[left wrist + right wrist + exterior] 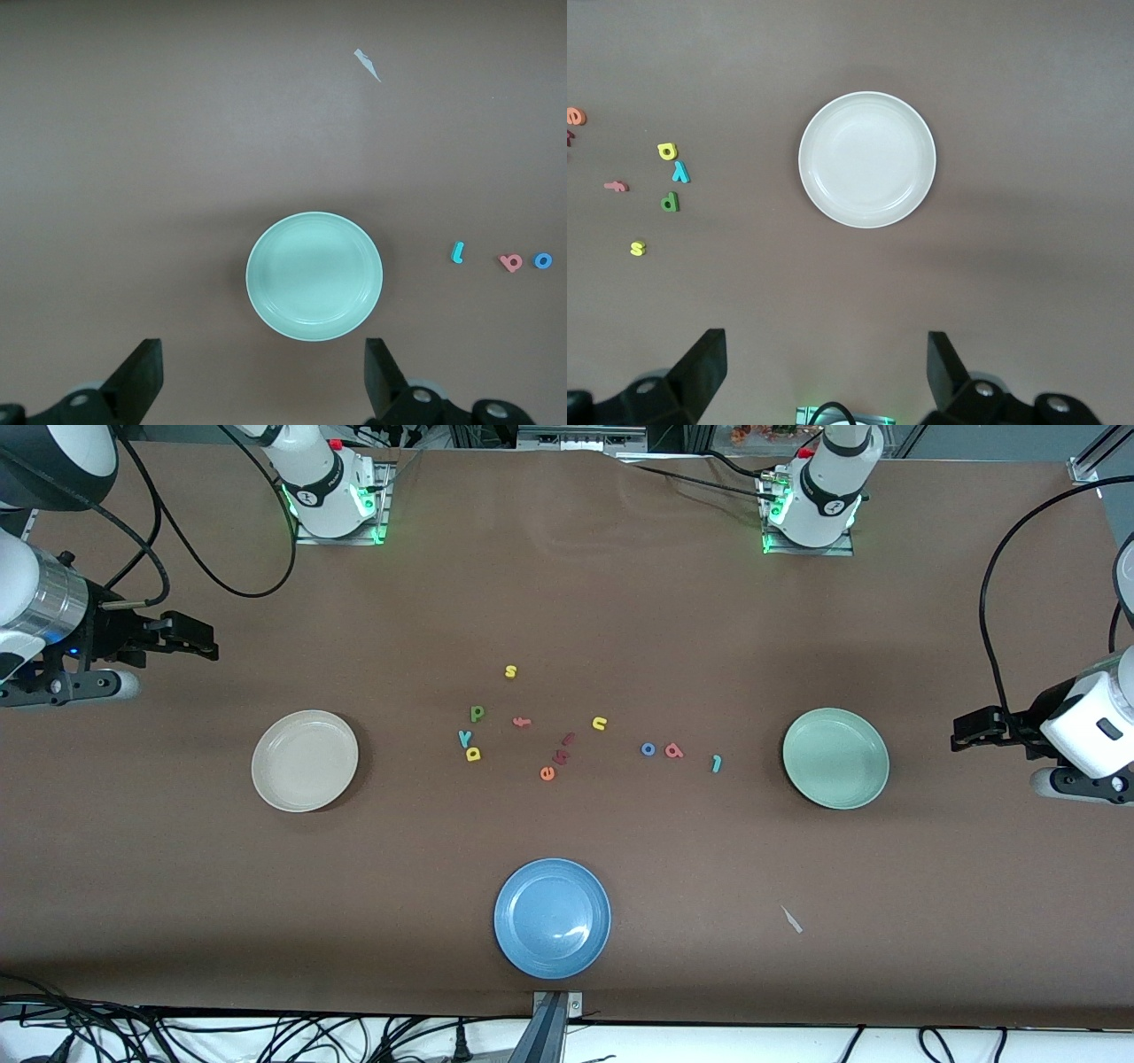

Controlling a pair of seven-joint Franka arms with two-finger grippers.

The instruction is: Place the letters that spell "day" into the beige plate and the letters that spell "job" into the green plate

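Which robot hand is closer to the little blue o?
Left. The left gripper hovers open past the green plate from the blue o; the right gripper waits open at the table's other end.

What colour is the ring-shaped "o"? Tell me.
Blue. The "o" shows best in the left wrist view, beside the coral-red letter.

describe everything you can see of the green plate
The green plate is round, shallow and pale mint, smooth and slightly glossy like plastic or glazed ware, with a low raised rim. It sits flat and upright on the brown table toward the left arm's end, with nothing in it. Nothing touches it; the teal hook letter lies beside it, apart.
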